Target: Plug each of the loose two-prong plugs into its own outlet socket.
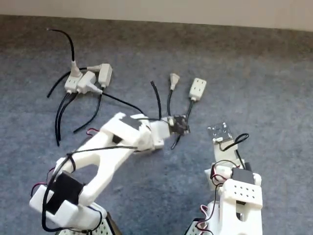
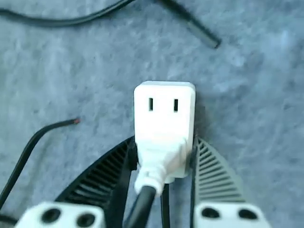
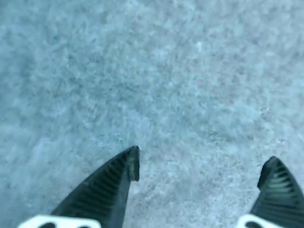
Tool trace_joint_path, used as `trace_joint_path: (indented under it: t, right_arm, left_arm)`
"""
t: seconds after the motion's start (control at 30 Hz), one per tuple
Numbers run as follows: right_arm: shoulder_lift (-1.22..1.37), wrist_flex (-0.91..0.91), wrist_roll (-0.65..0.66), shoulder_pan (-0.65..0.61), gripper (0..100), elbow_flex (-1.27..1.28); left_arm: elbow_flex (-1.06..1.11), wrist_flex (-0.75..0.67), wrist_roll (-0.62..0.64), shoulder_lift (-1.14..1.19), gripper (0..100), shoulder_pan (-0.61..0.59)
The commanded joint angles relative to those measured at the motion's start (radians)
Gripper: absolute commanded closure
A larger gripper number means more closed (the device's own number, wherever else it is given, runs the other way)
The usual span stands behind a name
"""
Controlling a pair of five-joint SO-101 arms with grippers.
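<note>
At the far left a cluster of plugs and sockets (image 1: pixel 87 80) looks already mated. One loose plug (image 1: pixel 173 79) lies far of centre, just left of the outlet socket (image 2: pixel 164 118), so that pair is left to join; the left gripper holds another socket. The right gripper (image 3: pixel 202 166) hangs spread wide over grey-blue carpet (image 1: pixel 264 68), with a pale wall (image 1: pixel 195 10) beyond.

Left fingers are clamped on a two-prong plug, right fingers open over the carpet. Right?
No. The left gripper is clamped on an outlet socket with two slots, not a plug; the left wrist view shows it. The right gripper is open over the carpet.
</note>
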Motion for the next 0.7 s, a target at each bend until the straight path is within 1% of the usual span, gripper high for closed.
trace_joint_path:
  t: [0.0, 0.13, 0.27, 0.37, 0.43, 0.53, 0.67]
  right_arm:
    - [-0.015, -0.028, -0.006, 0.012, 62.6, 0.002]
    - [-0.015, -0.028, -0.006, 0.012, 62.6, 0.002]
    - [-0.015, -0.028, -0.006, 0.012, 62.6, 0.007]
    - [-0.015, -0.028, -0.006, 0.012, 62.6, 0.007]
    - [-0.015, -0.03, -0.006, 0.012, 62.6, 0.007]
    - [-0.015, -0.03, -0.006, 0.012, 62.6, 0.007]
    - [-0.015, -0.03, -0.006, 0.01, 62.6, 0.008]
  left_arm:
    - [-0.173, 0.186, -0.06, -0.004, 100, -0.134]
    - [-0.348, 0.256, -0.06, 0.004, 100, -0.266]
    - [-0.518, 0.258, -0.058, 0.01, 100, -0.433]
    - [-0.604, 0.255, -0.049, 0.01, 100, -0.553]
    - [-0.647, 0.204, 0.012, 0.01, 100, -0.628]
    - [-0.671, 0.052, 0.104, 0.01, 100, -0.733]
    - [-0.684, -0.075, 0.19, 0.082, 100, -0.823]
